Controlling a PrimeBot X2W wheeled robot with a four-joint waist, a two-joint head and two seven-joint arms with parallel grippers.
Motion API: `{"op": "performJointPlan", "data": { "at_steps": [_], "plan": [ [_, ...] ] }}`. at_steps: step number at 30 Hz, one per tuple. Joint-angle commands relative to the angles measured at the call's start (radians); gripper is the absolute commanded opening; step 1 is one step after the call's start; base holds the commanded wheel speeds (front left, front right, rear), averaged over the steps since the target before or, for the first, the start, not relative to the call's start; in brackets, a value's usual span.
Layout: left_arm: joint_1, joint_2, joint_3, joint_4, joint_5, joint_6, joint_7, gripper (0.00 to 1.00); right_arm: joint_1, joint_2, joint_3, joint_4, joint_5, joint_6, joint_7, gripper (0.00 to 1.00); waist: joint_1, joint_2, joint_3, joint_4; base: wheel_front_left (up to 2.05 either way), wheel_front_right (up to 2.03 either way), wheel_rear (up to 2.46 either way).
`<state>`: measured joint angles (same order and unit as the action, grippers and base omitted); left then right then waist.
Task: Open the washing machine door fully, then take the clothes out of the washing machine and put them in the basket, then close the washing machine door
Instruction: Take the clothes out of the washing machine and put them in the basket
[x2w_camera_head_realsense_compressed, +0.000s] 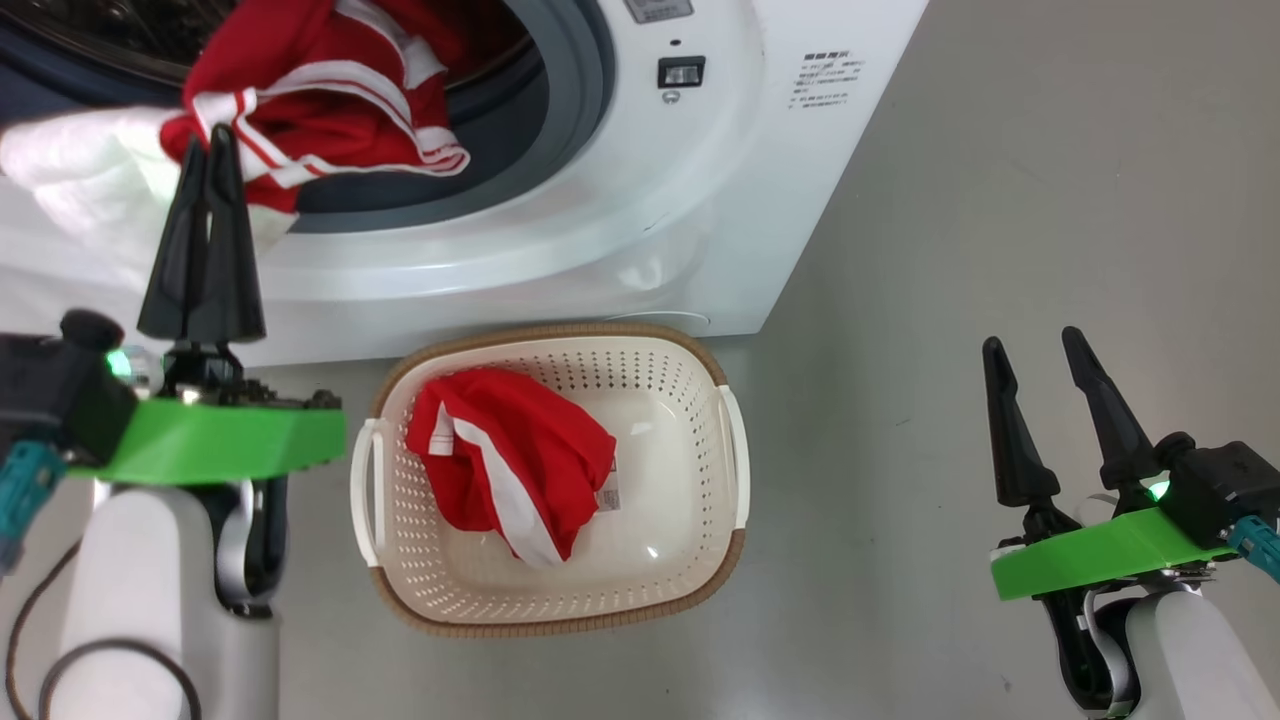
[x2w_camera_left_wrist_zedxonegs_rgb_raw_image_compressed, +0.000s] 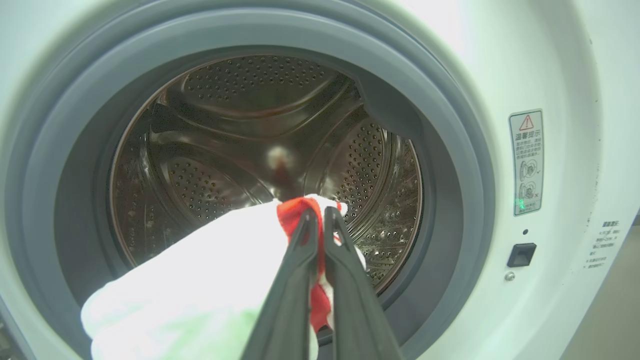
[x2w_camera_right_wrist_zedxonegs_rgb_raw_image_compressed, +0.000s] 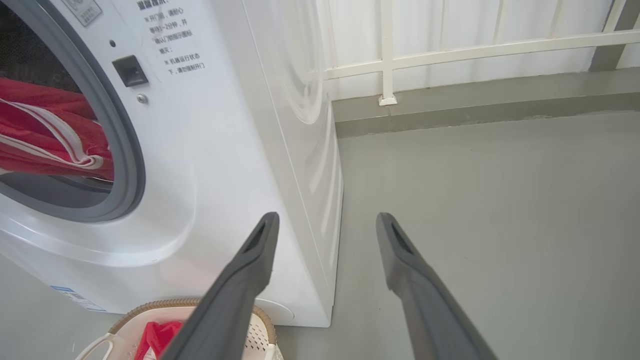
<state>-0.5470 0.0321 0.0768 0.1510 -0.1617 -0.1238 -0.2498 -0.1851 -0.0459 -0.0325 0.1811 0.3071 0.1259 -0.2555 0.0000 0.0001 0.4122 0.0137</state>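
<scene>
Washing machine (x2w_camera_head_realsense_compressed: 600, 230) fills twelve o'clock, drum mouth open, with the basket (x2w_camera_head_realsense_compressed: 560, 628) just at its six. A red garment (x2w_camera_head_realsense_compressed: 520, 460) lies in the basket. A second red garment (x2w_camera_head_realsense_compressed: 330, 110) hangs from the drum mouth, and the left gripper (x2w_camera_head_realsense_compressed: 210, 140) is pinched tight on it. Right gripper (x2w_camera_head_realsense_compressed: 1032, 340) at the basket's three o'clock, jaws wide, empty.

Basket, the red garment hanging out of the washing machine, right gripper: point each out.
basket (x2w_camera_head_realsense_compressed: 600, 365), head view, perforated far wall.
hanging red garment (x2w_camera_head_realsense_compressed: 330, 110), head view, red fabric between white stripes.
right gripper (x2w_camera_head_realsense_compressed: 1032, 340), head view, midway between its open fingertips.
</scene>
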Motion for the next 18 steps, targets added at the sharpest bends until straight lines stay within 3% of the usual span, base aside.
{"op": "performJointPlan", "data": {
  "at_steps": [1, 18],
  "plan": [
    [0.029, 0.021, 0.022, -0.050, -0.013, -0.006, -0.012, 0.00, 0.014, -0.004, 0.017, -0.024, -0.006, 0.005, -0.006, 1.00, 0.0000, -0.0001, 0.002, 0.001, 0.00, 0.00, 0.00],
    [0.232, 0.018, -0.018, -0.402, -0.062, -0.007, -0.012, 0.00, 0.008, -0.004, 0.007, -0.032, -0.010, 0.005, -0.006, 1.00, 0.0000, -0.0001, 0.027, 0.001, 0.00, 0.00, 0.00]
  ]
}}
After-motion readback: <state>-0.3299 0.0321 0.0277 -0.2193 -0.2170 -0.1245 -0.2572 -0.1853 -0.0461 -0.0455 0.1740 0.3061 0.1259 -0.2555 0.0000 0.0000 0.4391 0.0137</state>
